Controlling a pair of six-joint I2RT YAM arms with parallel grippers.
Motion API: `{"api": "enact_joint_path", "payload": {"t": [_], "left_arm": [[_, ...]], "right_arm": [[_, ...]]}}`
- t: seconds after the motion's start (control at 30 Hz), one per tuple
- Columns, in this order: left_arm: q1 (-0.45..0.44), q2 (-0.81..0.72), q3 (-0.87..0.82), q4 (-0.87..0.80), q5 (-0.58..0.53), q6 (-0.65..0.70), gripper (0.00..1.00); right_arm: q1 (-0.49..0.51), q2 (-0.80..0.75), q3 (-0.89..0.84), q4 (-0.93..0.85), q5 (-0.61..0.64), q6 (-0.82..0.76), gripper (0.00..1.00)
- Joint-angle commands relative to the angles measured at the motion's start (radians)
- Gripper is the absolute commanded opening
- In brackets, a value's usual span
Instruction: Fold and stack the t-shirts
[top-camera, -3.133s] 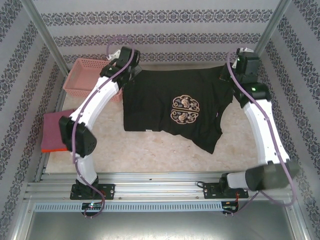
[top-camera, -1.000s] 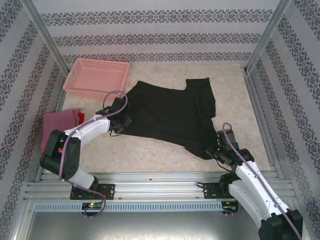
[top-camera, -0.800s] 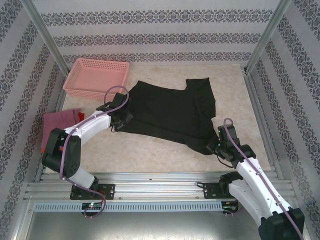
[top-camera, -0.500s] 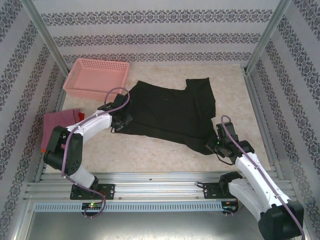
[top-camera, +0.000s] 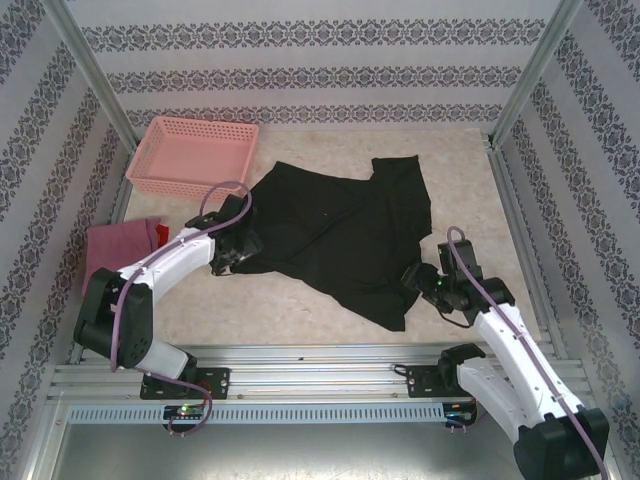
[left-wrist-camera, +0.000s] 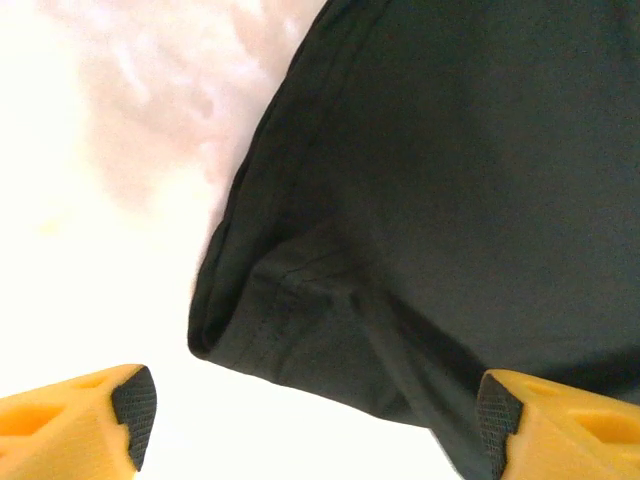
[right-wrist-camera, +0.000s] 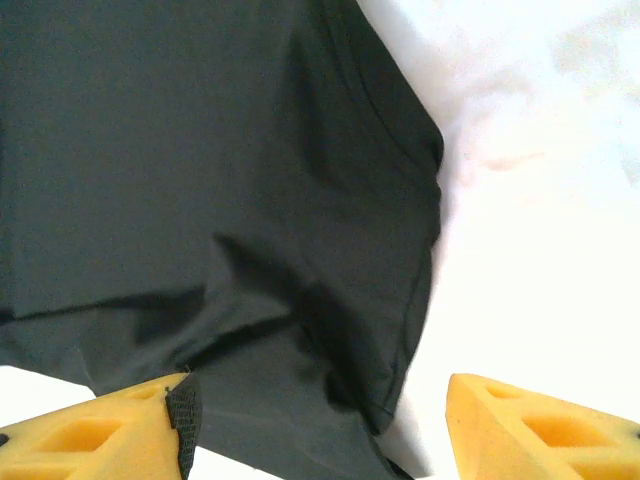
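Black t-shirt (top-camera: 340, 230) lies rumpled across the middle of the table (top-camera: 300, 315), plain dark side up, with a folded dusty-pink t-shirt (top-camera: 120, 245) well apart at the left edge and a pink lattice basket (top-camera: 195, 155) at the far left corner. At the black shirt's near-left corner the left gripper (top-camera: 228, 255) has its jaws wide with nothing held, and a hemmed corner lies just ahead of its orange fingers (left-wrist-camera: 90, 425). At the near-right corner the right gripper (top-camera: 413, 280) is likewise spread and empty, with the cloth's edge just beyond its fingers (right-wrist-camera: 520, 425).
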Motion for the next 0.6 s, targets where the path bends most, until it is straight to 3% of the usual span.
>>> {"api": "enact_joint_path", "payload": {"t": [0.0,0.27,0.4,0.57], "left_arm": [[-0.001,0.051,0.13,-0.057,-0.041,0.069,0.89],[-0.01,0.314,0.395,0.044,0.011,0.174,0.88],[-0.01,0.507,0.573,0.05,0.03,0.209,0.79],[0.0,0.689,0.753,-0.005,0.049,0.21,0.7]], "right_arm": [[-0.022,0.114,0.08,0.085,0.022,-0.085,0.66],[-0.091,0.618,0.325,0.305,0.045,-0.108,0.52],[-0.092,0.844,0.49,0.306,0.052,-0.108,0.43],[-0.106,1.021,0.619,0.295,0.061,-0.083,0.36]]}}
